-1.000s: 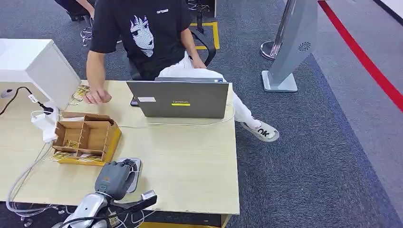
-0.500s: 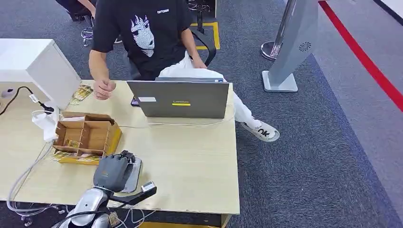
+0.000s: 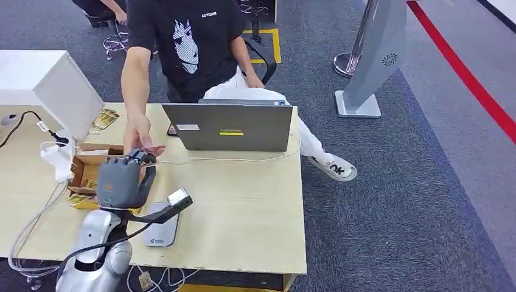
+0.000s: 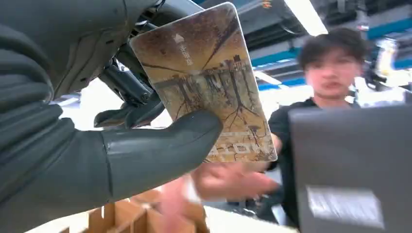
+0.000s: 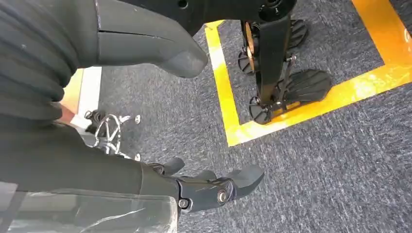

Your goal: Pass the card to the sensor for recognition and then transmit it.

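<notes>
The thin rectangular card (image 4: 209, 82), printed with a brown and gold picture of bare trees, small white characters near one short edge, is held upright above the table (image 3: 243, 213), pinched between the thumb and dark fingers of the left robot hand (image 3: 122, 181). The flat grey rounded-corner sensor pad (image 3: 162, 230) lies on the light wooden table near its front edge, just below that hand.
</notes>
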